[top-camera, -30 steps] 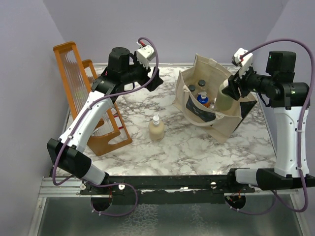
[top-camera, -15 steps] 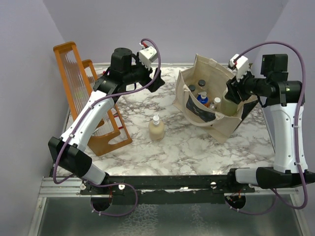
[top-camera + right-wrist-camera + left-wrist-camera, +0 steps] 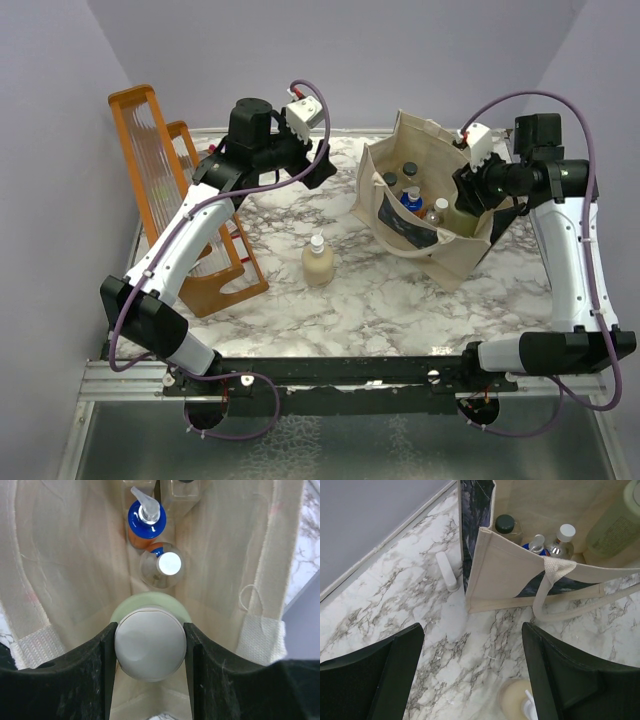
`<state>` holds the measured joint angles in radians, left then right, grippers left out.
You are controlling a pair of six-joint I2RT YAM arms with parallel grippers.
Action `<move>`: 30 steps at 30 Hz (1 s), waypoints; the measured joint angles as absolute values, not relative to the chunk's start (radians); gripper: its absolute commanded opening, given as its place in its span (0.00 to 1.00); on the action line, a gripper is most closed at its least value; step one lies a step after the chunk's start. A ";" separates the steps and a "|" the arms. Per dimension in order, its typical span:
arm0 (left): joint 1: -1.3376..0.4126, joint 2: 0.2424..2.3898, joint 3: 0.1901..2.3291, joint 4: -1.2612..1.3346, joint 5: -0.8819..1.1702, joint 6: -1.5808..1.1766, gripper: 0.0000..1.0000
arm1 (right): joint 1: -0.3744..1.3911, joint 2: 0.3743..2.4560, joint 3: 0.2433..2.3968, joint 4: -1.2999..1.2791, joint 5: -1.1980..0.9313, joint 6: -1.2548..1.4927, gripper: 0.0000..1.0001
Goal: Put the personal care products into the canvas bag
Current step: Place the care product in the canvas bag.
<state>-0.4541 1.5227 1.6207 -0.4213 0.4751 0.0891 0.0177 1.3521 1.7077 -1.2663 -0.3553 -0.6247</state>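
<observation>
Two of my cameras tell me different things about the large beige canvas bag (image 3: 452, 262). From above it stands open on the white, grey-veined marble table (image 3: 380, 310), right of centre, its dark patterned panel facing my bases.

My right gripper (image 3: 149, 630) is down in its mouth. Only the right wrist view shows the grip: my jaws are clamped on the olive-grey bottle (image 3: 150, 645), a smooth cylinder whose round cream cap fills the gap between my black fingers (image 3: 60, 680). Its base is hidden, so I cannot tell whether it rests on the bag's floor. Beyond it, between coarse woven walls, stand an orange bottle with a blue pump cap (image 3: 145, 522) and a squat silvery bottle with a white cap (image 3: 162, 566), touching or nearly so.

My left gripper (image 3: 471, 632) hangs over the marble with jaws wide apart, holding nothing. Its camera alone catches a small white tube (image 3: 446, 570) standing upright just beside the bag's outer wall. It also shows a clear bottle with a black cap (image 3: 505, 524) in the bag's corner and a webbing loop handle (image 3: 547, 597) drooping over the side.

The overhead view alone shows the beige pump bottle (image 3: 318, 262) whole, upright on the table outside the bag, between it and the slatted orange wooden rack (image 3: 150, 160) at the left edge.
</observation>
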 measured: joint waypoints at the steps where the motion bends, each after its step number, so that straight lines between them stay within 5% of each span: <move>1: -0.455 1.523 1.621 -0.422 0.475 0.090 0.82 | 0.018 1.352 1.692 -1.260 -0.357 -0.626 0.01; 30: -0.460 1.524 1.620 -0.431 0.476 0.108 0.82 | 0.018 1.413 1.552 -1.177 -0.427 -0.667 0.01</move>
